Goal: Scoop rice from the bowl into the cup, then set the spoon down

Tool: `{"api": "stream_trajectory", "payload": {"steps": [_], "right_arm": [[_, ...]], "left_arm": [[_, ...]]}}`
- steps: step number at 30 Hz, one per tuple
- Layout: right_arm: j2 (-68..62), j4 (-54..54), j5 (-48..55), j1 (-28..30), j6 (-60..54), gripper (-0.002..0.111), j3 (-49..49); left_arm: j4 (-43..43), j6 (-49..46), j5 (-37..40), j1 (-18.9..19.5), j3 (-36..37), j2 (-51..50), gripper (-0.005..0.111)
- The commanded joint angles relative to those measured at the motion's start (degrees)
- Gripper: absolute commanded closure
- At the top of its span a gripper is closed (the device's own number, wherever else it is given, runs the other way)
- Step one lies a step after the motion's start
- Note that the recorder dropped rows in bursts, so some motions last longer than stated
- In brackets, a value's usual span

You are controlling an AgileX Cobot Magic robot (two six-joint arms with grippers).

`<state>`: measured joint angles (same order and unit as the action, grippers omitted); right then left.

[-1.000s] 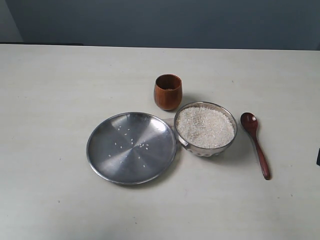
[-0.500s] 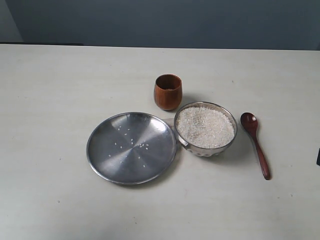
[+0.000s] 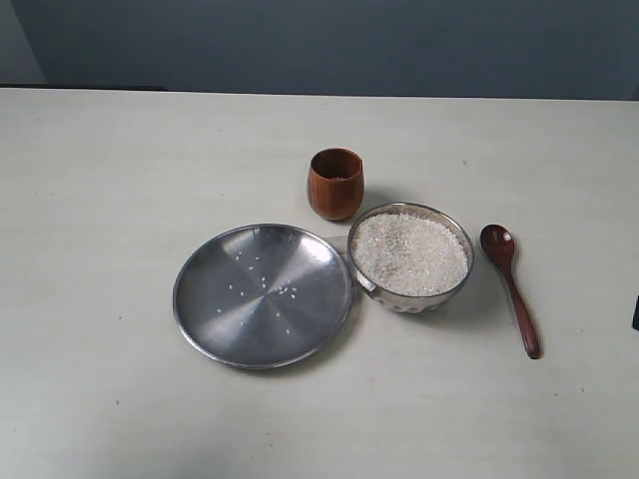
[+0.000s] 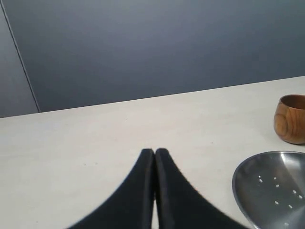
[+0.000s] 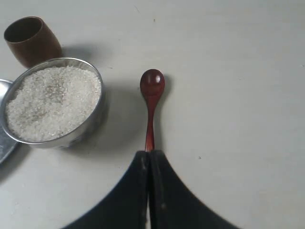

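Wooden spoon awaits on a pale tabletop: dark reddish-brown, it lies flat with its small oval head facing up and its long slim handle running toward the near edge. It rests just to the right of a shiny steel bowl, apart from it. The bowl is filled nearly to the rim with white uncooked rice. A rounded wooden cup stands upright close behind the bowl. A wide flat steel plate, dotted with a few stray grains, sits close at the bowl's left.

The right hand has its two black fingers pressed together and grips nothing. In its wrist view the tips line up with the end of the spoon's handle, while the exterior view shows the spoon lying free. The left hand is likewise closed and empty, poised over bare tabletop, with the plate and cup off to one side.
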<state>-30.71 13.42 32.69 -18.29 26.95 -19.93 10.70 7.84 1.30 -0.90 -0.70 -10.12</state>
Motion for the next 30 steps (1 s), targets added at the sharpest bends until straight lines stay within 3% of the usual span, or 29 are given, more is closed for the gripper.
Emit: {"api": "stream_trajectory", "payload": {"steps": [1, 12, 21, 30], "right_arm": [[0.4, 0.1, -0.1, 0.3, 0.0, 0.108, 0.3], [0.4, 0.1, -0.1, 0.3, 0.0, 0.108, 0.3], [0.4, 0.1, 0.0, 0.3, 0.0, 0.108, 0.3], [0.4, 0.1, 0.0, 0.3, 0.0, 0.108, 0.3]], "left_arm": [[-0.8, -0.5, 0.3, -0.4, -0.3, 0.4, 0.106], [-1.6, -0.7, 0.4, -0.4, -0.3, 0.4, 0.106], [-10.7, -11.5, 3.2, -0.4, -0.3, 0.4, 0.106], [-9.7, -11.5, 14.1, -0.4, -0.3, 0.4, 0.106]]}}
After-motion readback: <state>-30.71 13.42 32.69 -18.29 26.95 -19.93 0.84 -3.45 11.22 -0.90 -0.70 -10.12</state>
